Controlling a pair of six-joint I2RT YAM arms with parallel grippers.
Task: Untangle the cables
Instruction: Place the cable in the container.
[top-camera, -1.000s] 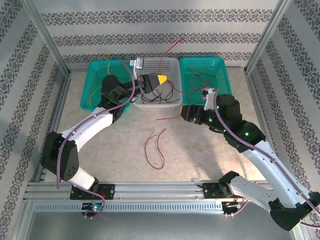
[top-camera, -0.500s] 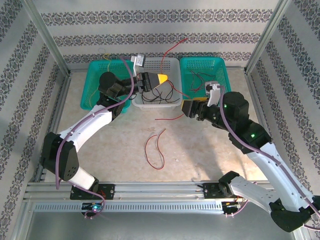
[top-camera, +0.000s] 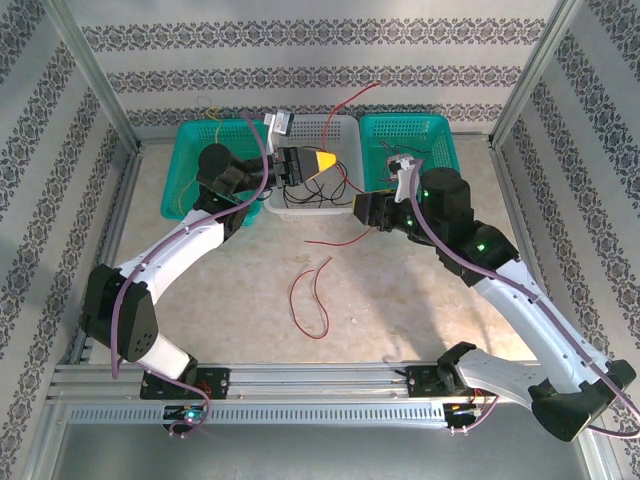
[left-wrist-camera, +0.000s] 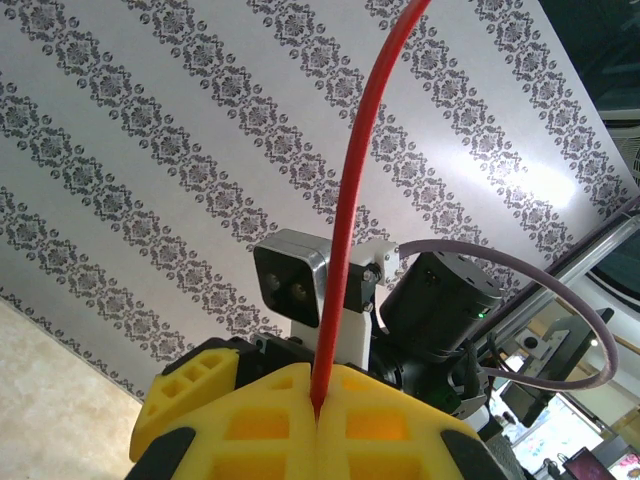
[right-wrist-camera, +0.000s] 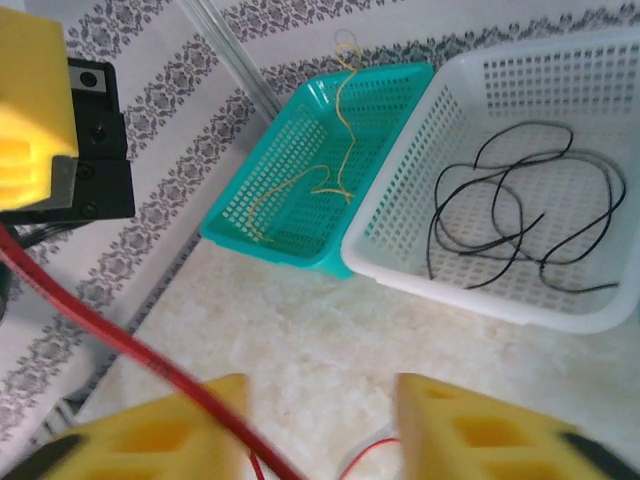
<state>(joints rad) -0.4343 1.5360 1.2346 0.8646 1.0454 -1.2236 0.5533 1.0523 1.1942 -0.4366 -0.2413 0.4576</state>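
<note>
One red cable, straight out from left claw

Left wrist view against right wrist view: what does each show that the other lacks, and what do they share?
Left wrist: the left claw shut on the red cable, the right arm's wrist camera. Right wrist: the open right claw, a teal basket holding a yellow cable, a white basket holding black cables. Shared: the red cable, the patterned wall.

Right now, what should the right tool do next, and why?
Probably close the right tool on the red cable slanting past its finger: its fingers stand apart, and the left tool is shut on its own red strand.
</note>
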